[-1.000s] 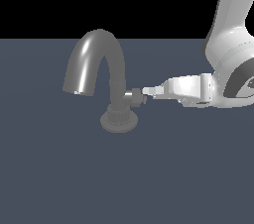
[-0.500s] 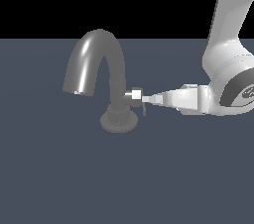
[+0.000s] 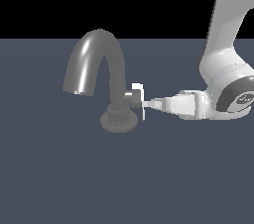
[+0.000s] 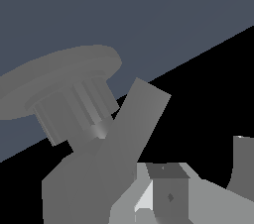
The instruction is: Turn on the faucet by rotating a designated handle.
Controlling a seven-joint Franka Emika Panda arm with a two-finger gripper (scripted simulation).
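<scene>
The grey faucet (image 3: 99, 54) stands on a round base (image 3: 119, 121), its arched spout bending toward the exterior view's left. The handle (image 3: 138, 100), a small flat bright bar on a short stub, sticks out of the stem toward the exterior view's right. My gripper (image 3: 147, 104) reaches in level from the right, shut, with its tip against the bar and nothing held. In the wrist view the handle (image 4: 136, 129) slants close in front of my gripper (image 4: 166, 188), with the ribbed collar (image 4: 74, 111) and base (image 4: 59, 77) behind it.
The faucet stands alone on a flat dark blue-grey surface (image 3: 59, 178). My white arm (image 3: 223, 64) rises at the exterior view's right.
My gripper and forearm have sunk a little and stayed pressed at the handle. The handle's bar has turned slightly on its stub.
</scene>
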